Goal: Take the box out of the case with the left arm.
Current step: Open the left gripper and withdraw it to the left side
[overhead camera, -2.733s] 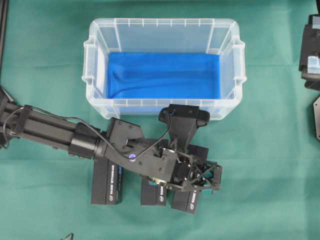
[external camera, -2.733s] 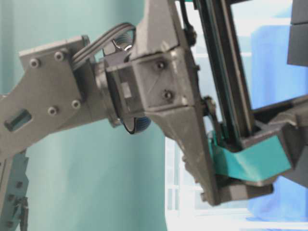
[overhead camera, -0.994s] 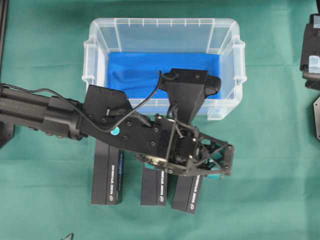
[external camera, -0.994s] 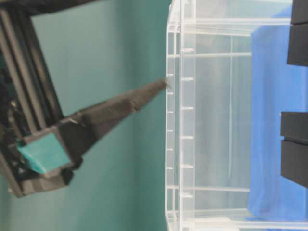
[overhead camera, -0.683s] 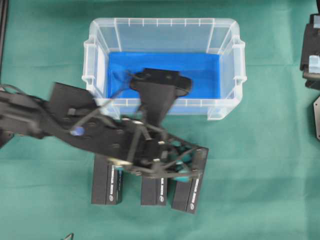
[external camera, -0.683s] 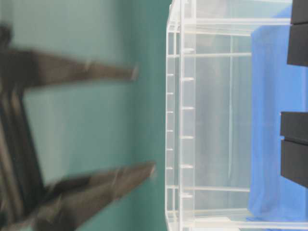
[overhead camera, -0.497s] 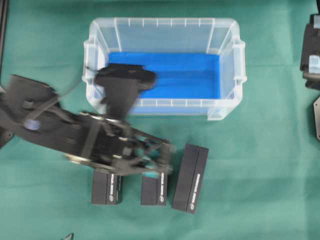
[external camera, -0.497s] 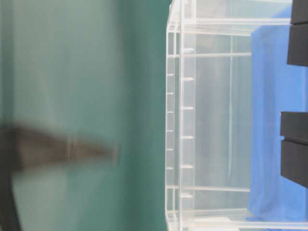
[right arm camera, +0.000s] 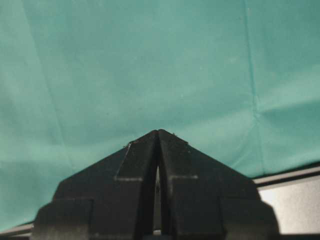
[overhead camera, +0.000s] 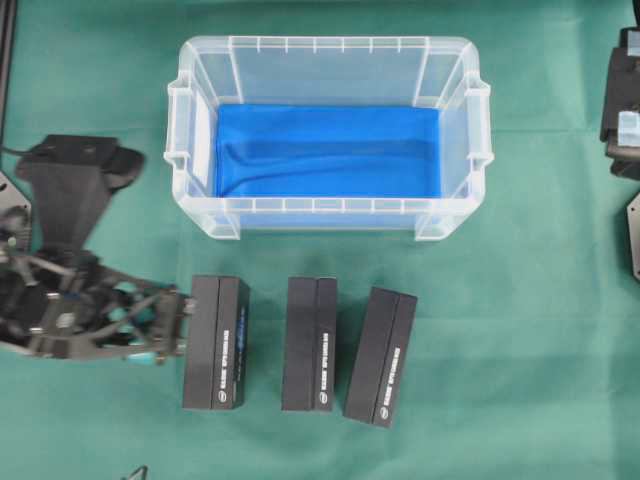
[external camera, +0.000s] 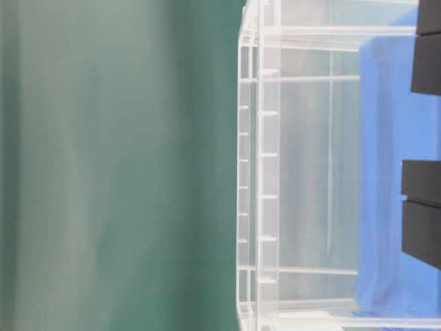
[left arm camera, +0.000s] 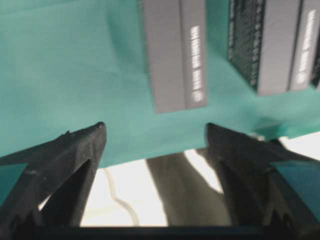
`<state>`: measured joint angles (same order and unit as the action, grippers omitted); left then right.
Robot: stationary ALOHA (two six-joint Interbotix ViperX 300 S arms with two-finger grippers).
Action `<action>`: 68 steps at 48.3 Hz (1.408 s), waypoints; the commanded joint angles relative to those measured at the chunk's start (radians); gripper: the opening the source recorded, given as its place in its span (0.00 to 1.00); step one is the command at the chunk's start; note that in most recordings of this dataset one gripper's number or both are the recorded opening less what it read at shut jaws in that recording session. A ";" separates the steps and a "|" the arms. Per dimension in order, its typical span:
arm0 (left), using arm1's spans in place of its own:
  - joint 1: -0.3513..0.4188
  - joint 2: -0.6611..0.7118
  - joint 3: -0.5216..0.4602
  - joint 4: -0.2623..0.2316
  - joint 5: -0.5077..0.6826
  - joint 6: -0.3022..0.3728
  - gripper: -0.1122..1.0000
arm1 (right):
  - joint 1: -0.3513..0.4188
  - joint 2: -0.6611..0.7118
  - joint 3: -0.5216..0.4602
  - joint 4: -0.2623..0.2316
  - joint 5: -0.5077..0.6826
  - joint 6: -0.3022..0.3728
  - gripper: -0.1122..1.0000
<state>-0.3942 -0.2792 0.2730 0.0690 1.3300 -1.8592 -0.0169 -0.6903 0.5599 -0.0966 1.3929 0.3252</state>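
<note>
Now left claw (overhead camera: 172,328) withdrawn leftward, open; three boxes (overhead camera: 311,343) uncovered.

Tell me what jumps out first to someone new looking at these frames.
The clear plastic case at top centre, holding nothing but its bright blue liner. Below it, three black boxes lie in a row on the green cloth, already outside the case. At the left edge the left gripper sits open and empty beside the leftmost box; the right gripper is shut over bare cloth.
</note>
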 commanded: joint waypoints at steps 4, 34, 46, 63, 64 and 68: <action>-0.029 -0.078 0.048 0.003 -0.003 -0.002 0.83 | 0.000 -0.002 -0.012 -0.002 -0.002 -0.003 0.10; 0.021 -0.123 0.075 0.003 0.067 0.029 0.83 | 0.000 -0.002 -0.012 -0.002 0.000 -0.003 0.10; 0.204 -0.196 0.117 0.003 0.101 0.153 0.83 | 0.000 -0.002 -0.012 -0.002 0.000 -0.003 0.10; 0.451 -0.233 0.135 0.003 0.100 0.379 0.83 | 0.000 0.000 -0.011 -0.002 -0.002 0.000 0.10; 0.468 -0.233 0.135 0.003 0.100 0.399 0.83 | 0.000 -0.002 -0.011 -0.002 0.000 0.000 0.10; 0.534 -0.233 0.135 0.003 0.097 0.474 0.83 | 0.000 -0.002 -0.011 -0.003 -0.002 0.000 0.10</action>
<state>0.0813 -0.5016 0.4203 0.0690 1.4297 -1.4327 -0.0169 -0.6903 0.5599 -0.0982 1.3929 0.3237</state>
